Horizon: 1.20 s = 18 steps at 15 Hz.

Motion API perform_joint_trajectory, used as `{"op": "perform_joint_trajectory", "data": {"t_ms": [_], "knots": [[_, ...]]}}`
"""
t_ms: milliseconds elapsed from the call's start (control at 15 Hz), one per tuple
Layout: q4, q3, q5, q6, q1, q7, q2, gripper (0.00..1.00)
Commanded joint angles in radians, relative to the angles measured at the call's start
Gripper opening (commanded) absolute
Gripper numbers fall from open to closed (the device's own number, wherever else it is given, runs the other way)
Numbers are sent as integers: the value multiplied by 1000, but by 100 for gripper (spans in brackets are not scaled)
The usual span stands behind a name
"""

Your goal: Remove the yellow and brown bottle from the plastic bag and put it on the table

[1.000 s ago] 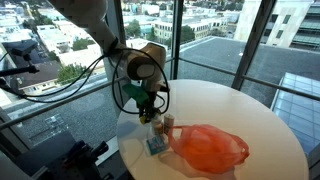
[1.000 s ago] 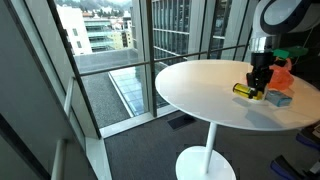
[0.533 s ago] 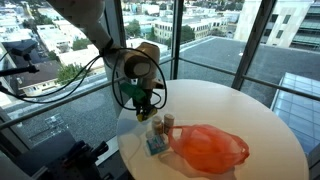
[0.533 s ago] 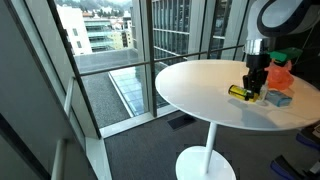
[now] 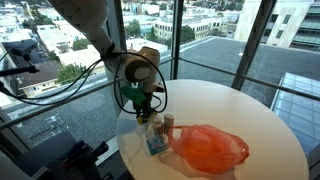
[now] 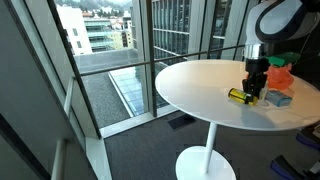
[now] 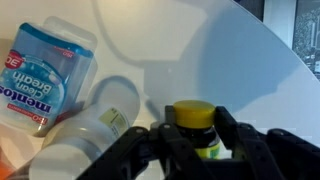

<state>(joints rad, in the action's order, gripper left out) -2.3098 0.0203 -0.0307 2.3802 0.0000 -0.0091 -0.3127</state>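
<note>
Fingers of the black hand (image 7: pixel 196 140) pinch the small yellow and brown bottle (image 7: pixel 193 115), round glossy cap showing, low against the smooth white desk (image 7: pixel 200 50). The crinkled translucent orange plastic bag (image 5: pixel 208 147) lies nearby, beside a blue packet (image 7: pixel 40 70) and a white cylinder (image 7: pixel 95 125).

Most of the surface (image 6: pixel 195 85) lies open. Beside the end effector (image 7: pixel 198 150) clamping the yellow and brown bottle (image 7: pixel 193 116), a blue packet (image 7: pixel 45 72), a white bottle (image 7: pixel 88 132) and the plastic bag (image 5: pixel 207 147) crowd in.

Round white table (image 5: pixel 240 110), orange-red plastic bag (image 5: pixel 207 147), blue packet (image 5: pixel 156 144), white bottle (image 7: pixel 90 135), yellow and brown bottle (image 6: pixel 239 96)
</note>
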Motion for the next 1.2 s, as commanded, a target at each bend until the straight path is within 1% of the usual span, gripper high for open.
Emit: {"op": "perform_joint_trajectory", "data": {"t_ms": [0, 67, 133, 200, 333, 600, 1133], "knots": [[17, 2, 19, -2, -5, 3, -9, 62], [17, 4, 20, -3, -5, 4, -8, 71], [17, 5, 21, -4, -5, 6, -7, 77], [17, 6, 23, -5, -5, 7, -5, 85], [15, 8, 25, -6, -5, 7, 2, 99], [13, 16, 44, -1, -2, 13, 23, 100], [7, 15, 69, 59, -3, 5, 100, 100]]}}
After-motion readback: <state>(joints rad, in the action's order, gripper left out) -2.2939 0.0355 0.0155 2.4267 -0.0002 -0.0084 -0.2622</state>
